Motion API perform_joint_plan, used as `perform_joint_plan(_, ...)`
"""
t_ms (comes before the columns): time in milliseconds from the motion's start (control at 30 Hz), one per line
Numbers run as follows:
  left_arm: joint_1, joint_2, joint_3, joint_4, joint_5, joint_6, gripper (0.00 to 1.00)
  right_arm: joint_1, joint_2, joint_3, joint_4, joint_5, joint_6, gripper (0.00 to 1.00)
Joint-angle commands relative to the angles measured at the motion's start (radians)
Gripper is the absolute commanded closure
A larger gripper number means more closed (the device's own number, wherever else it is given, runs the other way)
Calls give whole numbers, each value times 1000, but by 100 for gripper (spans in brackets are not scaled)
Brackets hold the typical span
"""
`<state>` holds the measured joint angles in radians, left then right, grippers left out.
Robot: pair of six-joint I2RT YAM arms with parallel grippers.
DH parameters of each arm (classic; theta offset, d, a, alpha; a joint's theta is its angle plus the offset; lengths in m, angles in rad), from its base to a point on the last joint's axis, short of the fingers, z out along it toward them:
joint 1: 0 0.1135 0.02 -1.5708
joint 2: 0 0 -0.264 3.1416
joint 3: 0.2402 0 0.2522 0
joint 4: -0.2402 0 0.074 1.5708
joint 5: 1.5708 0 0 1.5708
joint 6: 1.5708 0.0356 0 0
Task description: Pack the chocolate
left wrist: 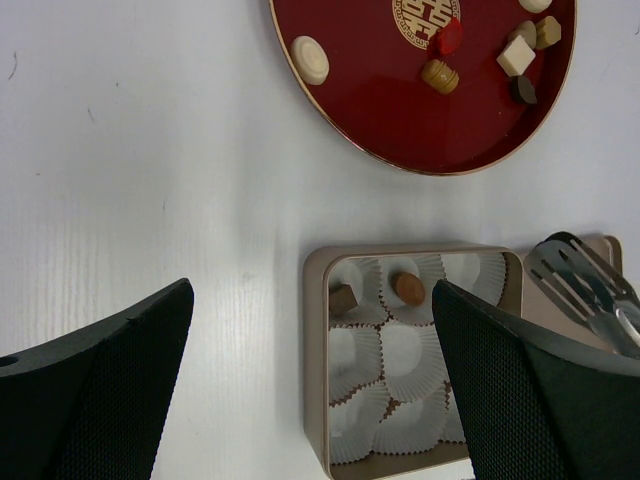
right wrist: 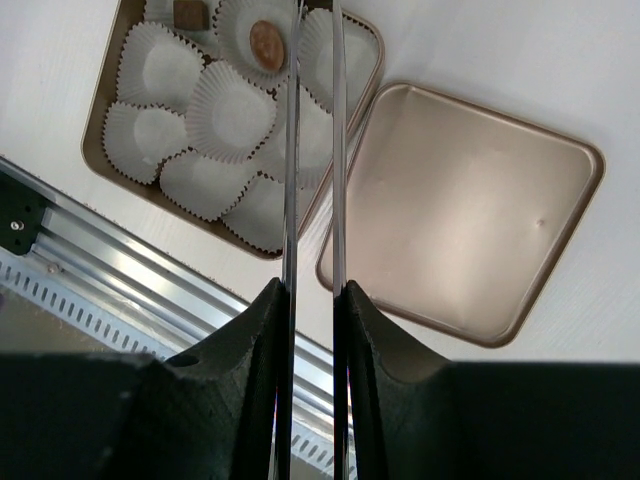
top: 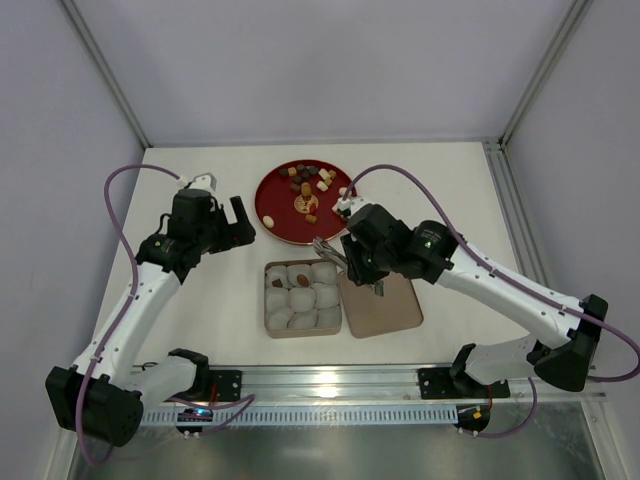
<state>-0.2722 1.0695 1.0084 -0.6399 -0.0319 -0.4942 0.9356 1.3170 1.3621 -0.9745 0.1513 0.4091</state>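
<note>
right gripper [right wrist: 315, 292] clamped on thin metal tongs [right wrist: 292, 150], blades close together, tips near the far right corner of the tan square tin box [left wrist: 313, 350]. left gripper [left wrist: 312, 300] jaws spread wide, holding nothing, hovering over the white table [left wrist: 120, 150] at the box's left side. chocolate [left wrist: 440, 75]: most pieces on the round red plate [left wrist: 370, 110]; two in the box's crinkled white paper cups [left wrist: 410, 350], far row: dark brown square [left wrist: 343, 298], tan oval [left wrist: 408, 288]. flat tan lid [right wrist: 470, 210] lies just right of the box.

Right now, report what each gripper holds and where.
Right gripper: the metal tongs, both arms pinched between its fingers, well back from the tips. Left gripper: open, nothing held.
</note>
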Motion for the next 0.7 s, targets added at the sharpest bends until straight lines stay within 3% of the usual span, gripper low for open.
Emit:
perform_joint_plan(0, 8, -8, -5, 32, 10, -10, 0, 31, -33, -30, 0, 34, 56, 74)
perform_joint_plan(667, 8, 0, -4, 32, 10, -9, 0, 66, 4, -146, 83, 4, 82, 73)
